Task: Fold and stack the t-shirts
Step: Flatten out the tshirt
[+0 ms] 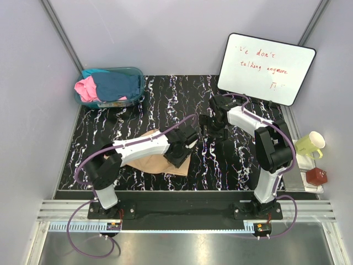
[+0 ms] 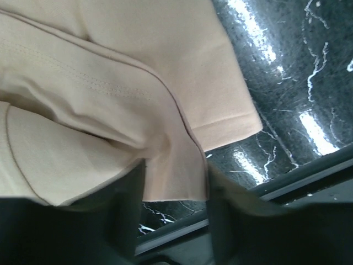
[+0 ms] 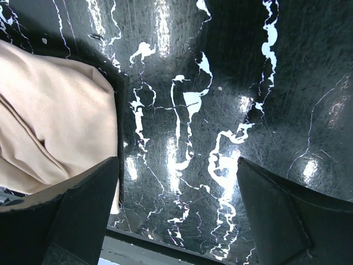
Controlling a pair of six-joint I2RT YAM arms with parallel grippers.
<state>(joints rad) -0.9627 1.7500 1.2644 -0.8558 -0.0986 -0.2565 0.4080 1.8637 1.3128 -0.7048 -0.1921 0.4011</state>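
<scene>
Though a hem of the tan t-shirt (image 2: 110, 83) lies between the fingers (image 2: 105, 226) of my left pincer (image 2: 175, 185), I cannot tell whether they pinch it.

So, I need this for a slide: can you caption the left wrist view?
Left gripper straddling the hem of the tan t-shirt, over the black marbled table.

Tan t-shirt from left to table (image 1: 223, 165) centre (tub (image 1: 141, 85) far-left)
</scene>
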